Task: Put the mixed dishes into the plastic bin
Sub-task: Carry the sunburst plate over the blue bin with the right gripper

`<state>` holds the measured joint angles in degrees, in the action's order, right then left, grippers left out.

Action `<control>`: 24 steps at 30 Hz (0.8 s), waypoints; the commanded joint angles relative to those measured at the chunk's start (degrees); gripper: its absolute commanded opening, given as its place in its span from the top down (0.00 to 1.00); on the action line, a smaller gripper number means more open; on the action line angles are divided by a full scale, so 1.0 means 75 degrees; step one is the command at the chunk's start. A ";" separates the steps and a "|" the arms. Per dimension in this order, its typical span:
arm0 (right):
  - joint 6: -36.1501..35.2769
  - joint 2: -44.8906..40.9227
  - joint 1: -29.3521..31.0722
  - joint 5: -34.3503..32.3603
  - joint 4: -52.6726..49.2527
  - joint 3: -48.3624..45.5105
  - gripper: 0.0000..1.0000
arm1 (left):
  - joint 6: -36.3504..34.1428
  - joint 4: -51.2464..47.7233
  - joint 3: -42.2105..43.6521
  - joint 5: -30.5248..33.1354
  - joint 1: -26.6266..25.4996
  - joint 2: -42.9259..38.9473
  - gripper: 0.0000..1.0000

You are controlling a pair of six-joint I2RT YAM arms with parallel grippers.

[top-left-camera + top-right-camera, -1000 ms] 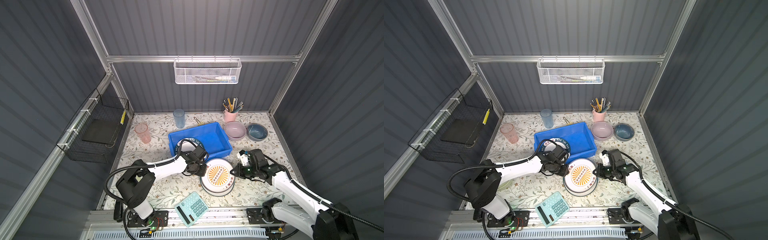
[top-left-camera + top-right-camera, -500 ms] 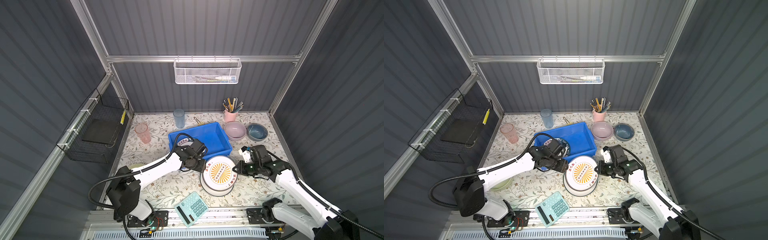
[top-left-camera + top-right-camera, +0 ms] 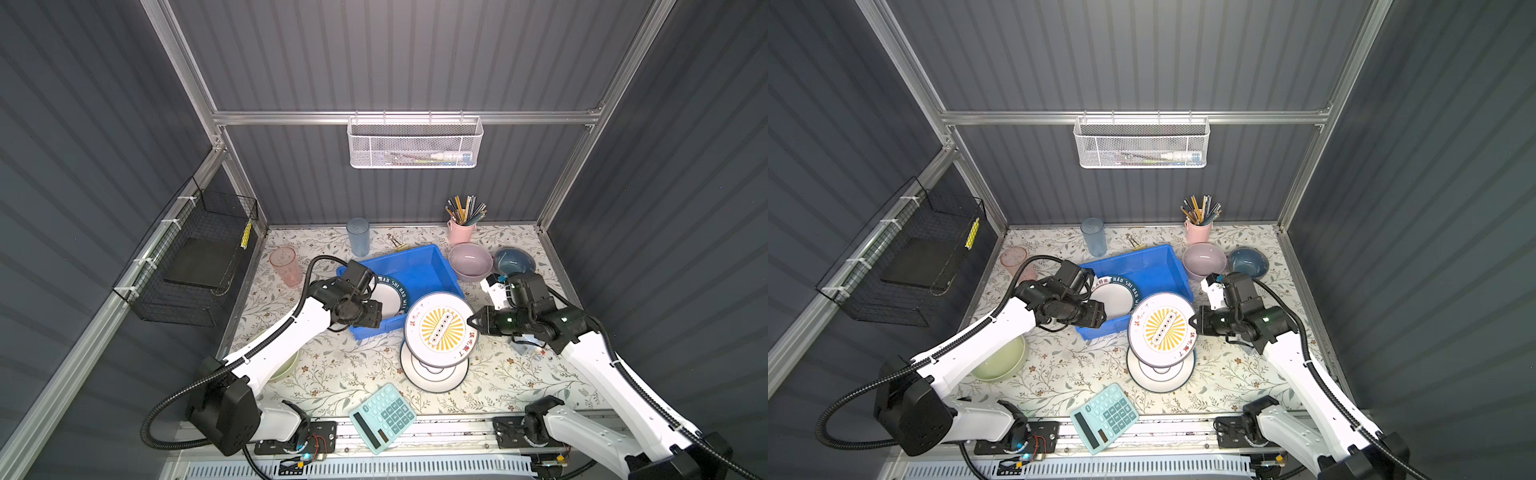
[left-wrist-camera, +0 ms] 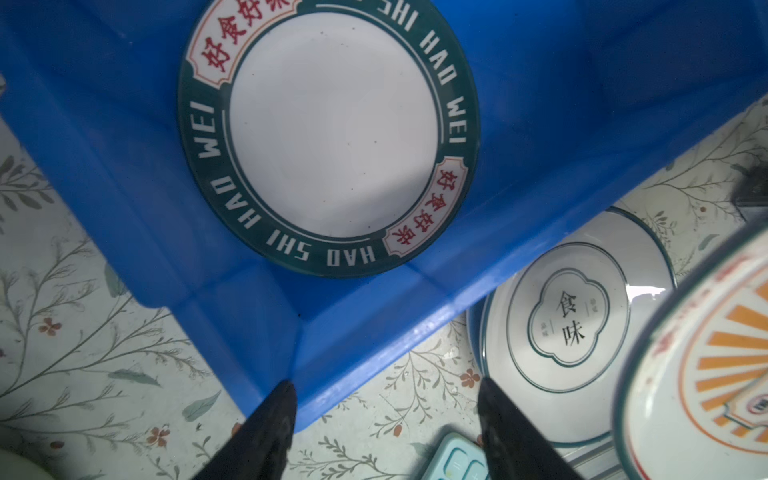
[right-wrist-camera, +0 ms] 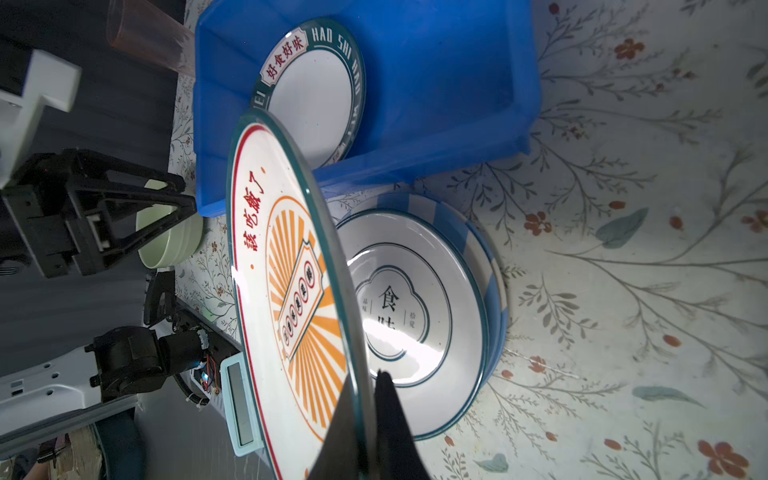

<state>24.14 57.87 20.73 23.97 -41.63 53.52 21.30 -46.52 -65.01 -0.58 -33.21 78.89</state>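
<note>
Dark ribbed panels wall in a tabletop (image 3: 340,374) covered with a pale floral cloth. Toward its back sits the shallow bright-blue rectangular plastic bin (image 3: 424,272), its long axis running roughly left to right in both top views, slightly skewed. A round white plate with a dark green lettered rim (image 4: 332,129) lies on the bin's floor at the left end, and the right end of the floor is bare. The right gripper (image 3: 473,322) is pressed together on the right-hand rim of a round white plate with an orange sunburst centre (image 3: 440,328). It holds that plate tilted above a stack of two more dishes, a white plate with thin green rings (image 5: 415,299) resting on a blue-and-white striped plate (image 5: 494,299). From that gripper the bin lies across the held plate, to the left and farther back. In the top views the sunburst plate's far edge overlaps the bin's near long wall, though I cannot tell how far it clears the wall in height. The carry therefore looks short: over the wall, level out, and aim for the bare right end rather than the lettered plate. The left gripper (image 4: 385,386) hangs over the bin's near-left corner with its jaws spread and nothing between them, so it is the nearer arm but an empty one. A pink bowl (image 3: 469,262) and a dark-blue bowl (image 3: 513,262) sit just beside the bin's right end. A pale-green bowl (image 3: 998,361) sits under the left arm, and a translucent pink tumbler (image 3: 286,266) and a translucent blue tumbler (image 3: 358,237) stand to the bin's left and back.
</note>
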 commanded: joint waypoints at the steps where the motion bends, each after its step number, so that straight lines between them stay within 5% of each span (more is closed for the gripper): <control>1: -0.0189 0.0349 0.0009 0.0066 0.0446 0.0716 0.98 | -0.0056 -0.0258 0.0092 0.0185 0.0442 0.0114 0.30; 24: -0.0495 0.4774 0.0092 0.0153 0.1486 0.3921 1.00 | 0.0169 0.0601 0.0817 -0.0052 0.1194 0.0645 0.53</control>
<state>20.97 91.61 20.80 22.72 -32.95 80.49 22.52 -42.48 -59.40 -0.01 -24.69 83.15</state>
